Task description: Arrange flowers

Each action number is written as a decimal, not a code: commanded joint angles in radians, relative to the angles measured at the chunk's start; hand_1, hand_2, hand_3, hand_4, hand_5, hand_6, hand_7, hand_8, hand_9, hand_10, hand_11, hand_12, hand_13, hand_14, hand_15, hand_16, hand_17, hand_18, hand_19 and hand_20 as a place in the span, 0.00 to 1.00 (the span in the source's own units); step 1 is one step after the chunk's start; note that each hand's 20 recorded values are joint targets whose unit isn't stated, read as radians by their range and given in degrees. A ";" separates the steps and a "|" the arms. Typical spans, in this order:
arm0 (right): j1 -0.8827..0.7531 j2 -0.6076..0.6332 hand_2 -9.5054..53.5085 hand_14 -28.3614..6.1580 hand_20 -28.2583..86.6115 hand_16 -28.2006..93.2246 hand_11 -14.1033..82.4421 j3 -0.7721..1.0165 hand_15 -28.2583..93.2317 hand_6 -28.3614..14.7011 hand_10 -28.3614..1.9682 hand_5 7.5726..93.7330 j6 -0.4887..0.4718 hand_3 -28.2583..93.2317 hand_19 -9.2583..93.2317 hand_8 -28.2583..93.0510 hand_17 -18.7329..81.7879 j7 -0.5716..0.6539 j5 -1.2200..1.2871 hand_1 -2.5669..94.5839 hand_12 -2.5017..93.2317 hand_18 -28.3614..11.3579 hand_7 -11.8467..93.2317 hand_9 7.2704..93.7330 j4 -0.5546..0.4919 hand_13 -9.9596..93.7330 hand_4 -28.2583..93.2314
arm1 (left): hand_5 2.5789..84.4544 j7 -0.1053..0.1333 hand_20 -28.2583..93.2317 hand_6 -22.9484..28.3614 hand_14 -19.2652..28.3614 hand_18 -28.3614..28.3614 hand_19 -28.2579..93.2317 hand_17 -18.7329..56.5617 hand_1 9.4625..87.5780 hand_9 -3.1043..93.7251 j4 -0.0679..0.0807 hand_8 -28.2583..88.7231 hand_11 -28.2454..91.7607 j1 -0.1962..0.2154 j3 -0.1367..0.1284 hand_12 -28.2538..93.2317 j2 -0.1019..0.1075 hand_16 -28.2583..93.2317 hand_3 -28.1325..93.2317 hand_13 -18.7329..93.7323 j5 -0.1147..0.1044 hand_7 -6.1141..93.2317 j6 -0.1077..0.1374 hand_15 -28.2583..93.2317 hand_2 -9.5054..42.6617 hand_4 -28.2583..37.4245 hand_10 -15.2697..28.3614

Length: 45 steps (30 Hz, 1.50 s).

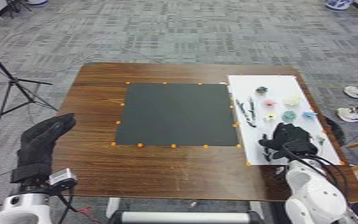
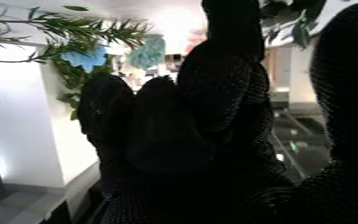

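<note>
At the left edge of the brown wooden desk [image 1: 180,172], the left robot hand [image 1: 40,142] in its black fabric glove is idle, its fingers straight and holding nothing. Further right lies a flat dark square mat [image 1: 175,115] with small orange markers [image 1: 174,146] around its edge and no flower on it; that looks like the place for the arrangement.

Right of the mat, a white rectangular sheet [image 1: 246,82] carries the task's pieces: slender dark stems [image 1: 252,111] along its left side, then a small dark green rosette [image 1: 262,90], a pink flower [image 1: 270,103] and a small yellow flower [image 1: 270,117], then a teal flower [image 1: 288,116], a cream flower [image 1: 292,101] and a pale blue flower [image 1: 309,115].

The right robot hand [image 1: 291,137], also gloved in black, is over the near part of the sheet, fingers nearly closed; leafy green sprigs [image 2: 82,27] show near it in the right wrist view.

I judge this to be the picking stage, before any placing. The next move calls for gently lifting one stem, without crushing petals, then carrying it to the mat. No lettering can be read on the pieces
</note>
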 commanded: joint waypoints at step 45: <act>0.014 0.044 0.00 0.73 0.83 0.60 0.75 0.005 0.87 0.70 0.77 0.80 -0.112 0.79 1.00 0.47 0.81 0.023 0.127 0.50 0.44 0.20 0.52 0.97 -0.140 0.98 0.27 | 0.61 -0.023 0.37 0.51 0.74 0.66 0.28 0.38 0.27 0.54 -0.004 0.18 0.43 0.017 -0.039 0.36 0.016 0.24 0.81 0.51 -0.007 0.27 -0.037 0.39 0.14 0.22 0.65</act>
